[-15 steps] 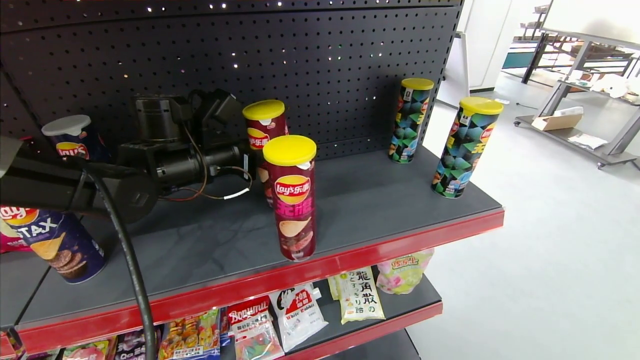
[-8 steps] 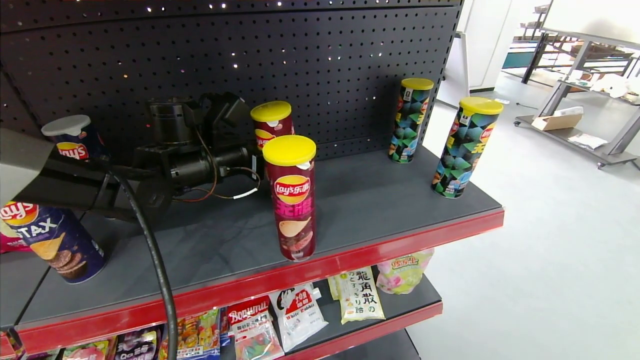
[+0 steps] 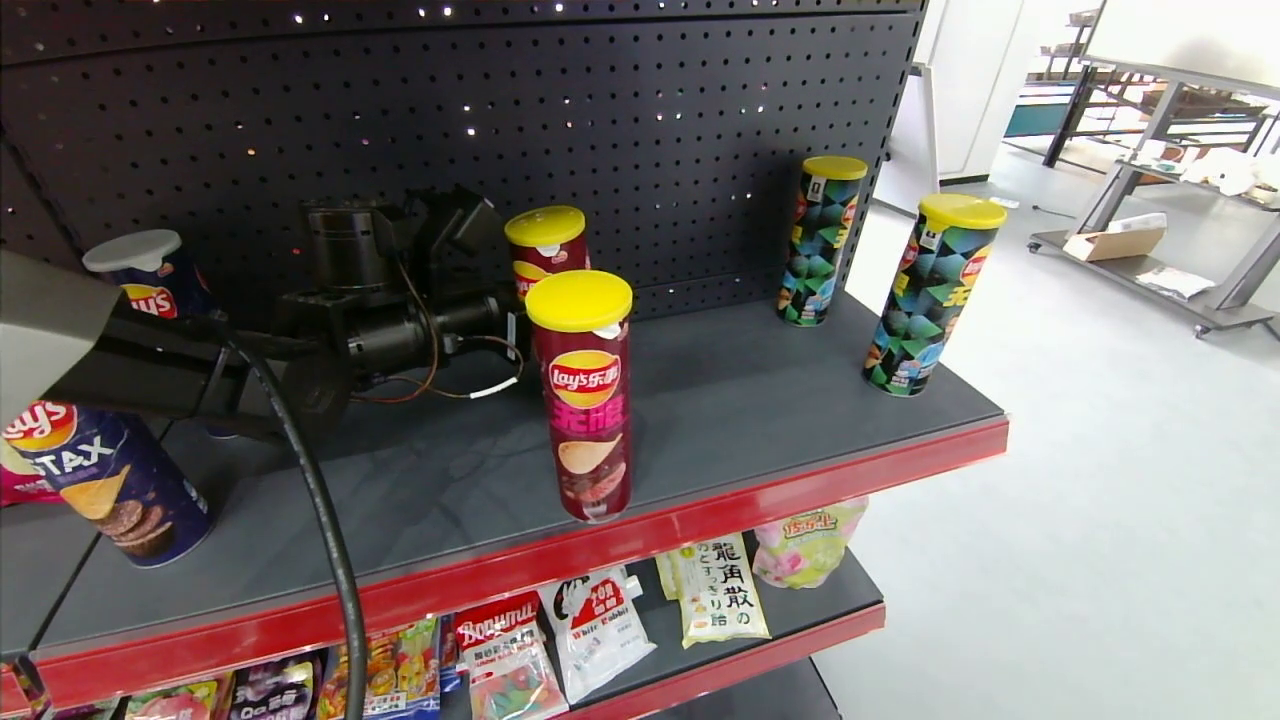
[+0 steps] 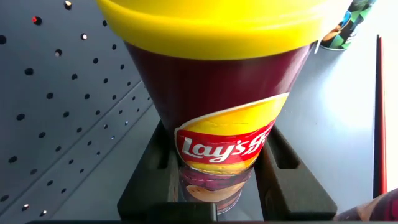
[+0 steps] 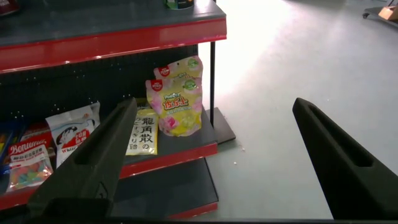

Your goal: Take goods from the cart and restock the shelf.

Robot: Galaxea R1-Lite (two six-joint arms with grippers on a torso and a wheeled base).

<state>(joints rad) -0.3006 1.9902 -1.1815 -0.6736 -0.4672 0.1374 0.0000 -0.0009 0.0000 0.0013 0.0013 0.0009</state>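
My left tool [image 3: 518, 335] is closed around the lower part of a dark red chip can [image 3: 546, 250] with a yellow lid. Its label carries a round red and yellow logo with white script. This can is upright at the back of the top shelf [image 3: 780, 400], close to the black pegboard [image 3: 650, 120] and just behind 1 more can of the same kind [image 3: 590, 420]. My right tool [image 5: 214, 106] is wide open and holds nothing, facing the snack bags [image 5: 175, 99] on a lower shelf.

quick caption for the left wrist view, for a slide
Left gripper clamps a yellow-lidded maroon chip can beside the shelf's pegboard back.
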